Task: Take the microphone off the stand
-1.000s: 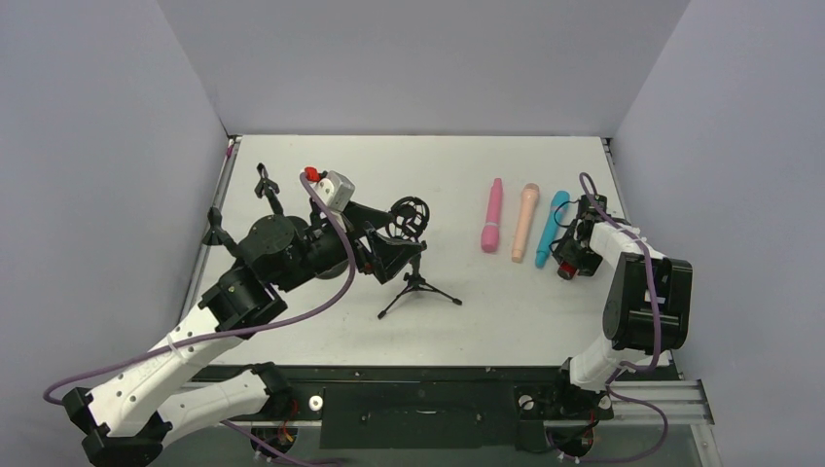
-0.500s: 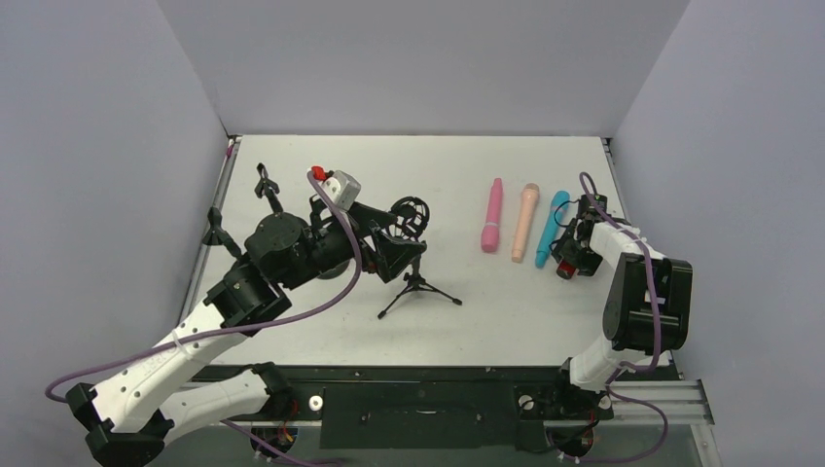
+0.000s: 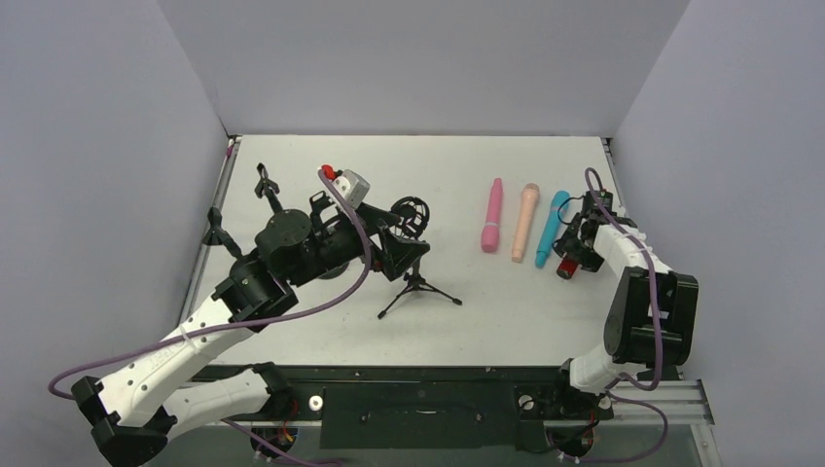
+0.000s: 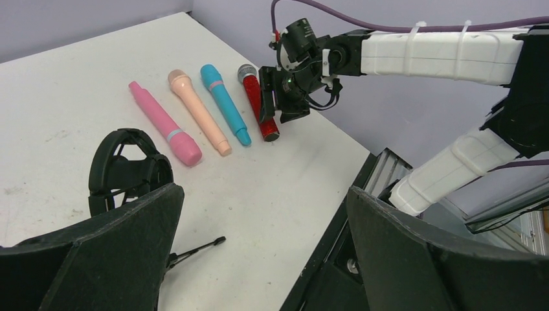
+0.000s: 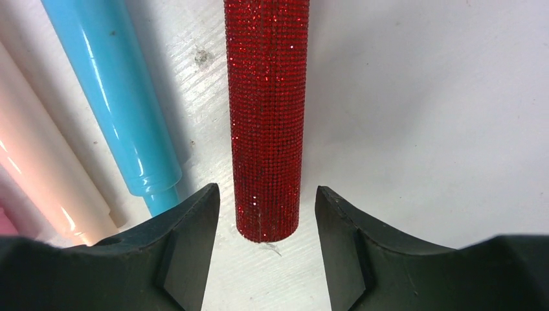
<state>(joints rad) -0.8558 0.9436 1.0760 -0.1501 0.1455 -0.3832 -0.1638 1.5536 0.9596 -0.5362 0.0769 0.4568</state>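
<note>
Red glitter covers the microphone (image 5: pixel 267 116), and I'd judge that rough skin gives you good friction. The body looks stiff and fairly light, and being round it will roll if nudged from one side. Take it across the straight barrel, not at the silver mesh head, which is the part likeliest to dent.

It lies flat on the tabletop (image 5: pixel 421 129), off the stand (image 3: pixel 418 284), at the right of the overhead view. It is the outermost of a row of four, just beside the blue microphone (image 5: pixel 113 91) but not touching it.

In the right wrist view its butt end sits in the lower middle, between the right jaws. They are open and straddle it, with a strip of bare tabletop showing on each side, so nothing is gripped. Close evenly or it will skid toward the blue one.

Your left jaws are spread wide and hold nothing. They hover by the stand's ring-shaped shock mount (image 4: pixel 126 165), which looks empty, though it is only partly visible at the left of that frame.
</note>
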